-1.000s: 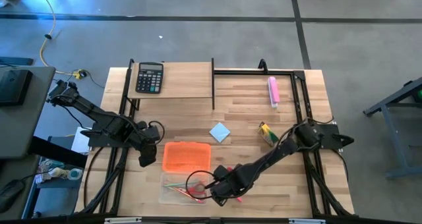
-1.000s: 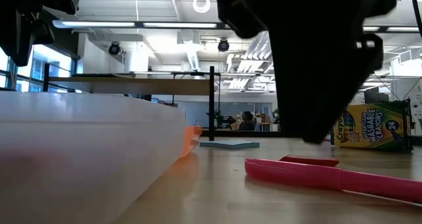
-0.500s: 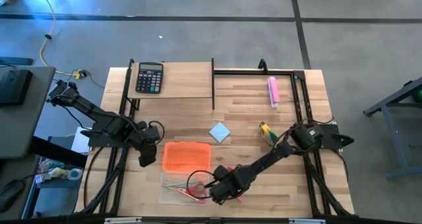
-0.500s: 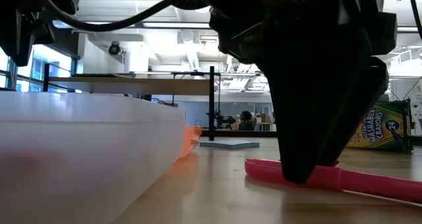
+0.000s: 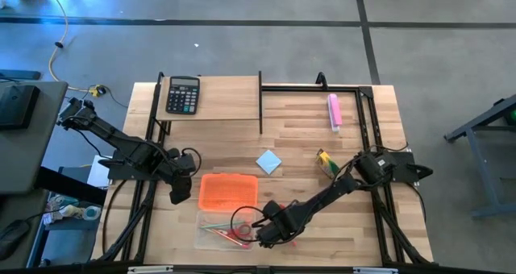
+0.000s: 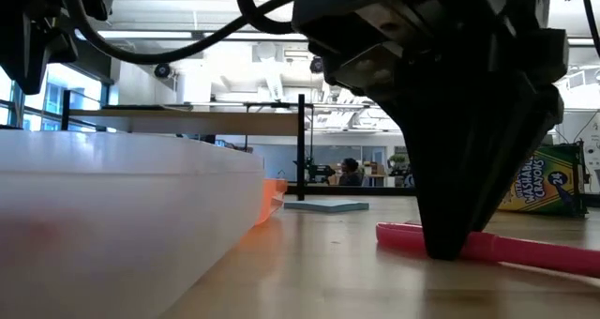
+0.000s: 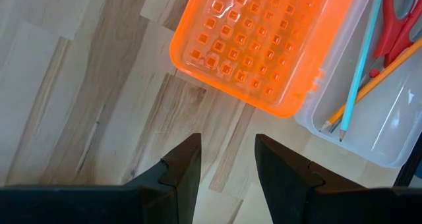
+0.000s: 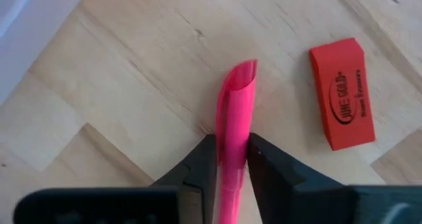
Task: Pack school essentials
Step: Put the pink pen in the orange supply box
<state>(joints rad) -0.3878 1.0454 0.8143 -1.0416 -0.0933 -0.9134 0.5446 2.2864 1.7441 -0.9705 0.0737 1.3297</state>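
Note:
A red-pink pen [image 8: 234,118] lies on the wood table right of the clear pencil box [image 5: 211,232]. My right gripper [image 8: 231,161] points down and is shut on the pen. A small red eraser [image 8: 343,95] lies flat beside it. The box holds red-handled scissors [image 7: 399,20] and thin pencils [image 7: 356,85]. Its orange lid [image 5: 229,191] lies open on the far side. My left gripper [image 7: 227,165] hangs open above bare table, left of the lid. The light-blue notepad [image 5: 269,162] and crayon box [image 5: 326,163] lie farther back. My right gripper pinches the pen's barrel [image 8: 232,141] between its two fingers, a short way from one end [image 8: 244,69]. The fingers come from above, pointing down, and stand across the pen. The pen lies flat on the table [image 6: 525,249].
A black calculator [image 5: 183,94] sits on the raised shelf at the far left. A pink bar [image 5: 334,111] lies at the far right. Black frame rails [image 5: 260,101] run along the table's sides and back. Bare wood lies in the middle of the table.
My right gripper has come down over the pen and shut on it. The pen stays on the table; its end has shifted a little sideways.

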